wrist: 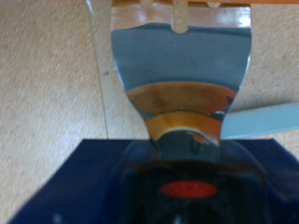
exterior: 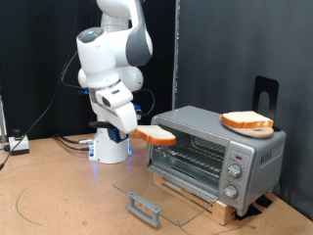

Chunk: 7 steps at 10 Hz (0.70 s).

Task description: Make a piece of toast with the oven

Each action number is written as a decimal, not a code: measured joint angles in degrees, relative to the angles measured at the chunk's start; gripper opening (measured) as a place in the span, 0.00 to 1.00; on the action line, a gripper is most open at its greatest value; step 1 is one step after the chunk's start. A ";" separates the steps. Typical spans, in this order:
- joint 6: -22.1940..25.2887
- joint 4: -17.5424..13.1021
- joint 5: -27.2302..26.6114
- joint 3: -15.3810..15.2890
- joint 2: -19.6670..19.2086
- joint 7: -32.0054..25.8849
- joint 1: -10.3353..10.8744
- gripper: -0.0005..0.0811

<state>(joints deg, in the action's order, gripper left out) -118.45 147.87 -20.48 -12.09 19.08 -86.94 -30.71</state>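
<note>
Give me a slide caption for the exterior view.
White arm's gripper holds a spatula carrying a pale bread slice before the open silver toaster oven.

Beige plate (exterior: 248, 128) atop oven; wooden board (exterior: 220, 209) beneath; cables (exterior: 70, 143) on table (exterior: 59, 201).

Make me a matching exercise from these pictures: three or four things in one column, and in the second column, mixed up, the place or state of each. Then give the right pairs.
Things:
1. piece of toast
2. second slice
3. oven door
4. gripper

Places or states:
A. folded down, open
B. on a beige plate on top of the oven
C. held in the air before the oven opening
D. shut on the handle of a spatula

Pairs: 1-C, 2-B, 3-A, 4-D
</note>
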 joint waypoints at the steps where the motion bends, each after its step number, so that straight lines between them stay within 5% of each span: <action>1: 1.40 0.05 -1.62 0.22 0.01 1.06 -0.10 0.49; 4: 1.57 0.20 -0.05 0.10 -0.24 1.58 -0.27 0.49; 7: -4.72 1.58 7.00 -2.62 -4.69 1.74 -0.18 0.49</action>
<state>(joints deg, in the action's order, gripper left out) -123.17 149.45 -13.48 -14.71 14.39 -85.20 -30.88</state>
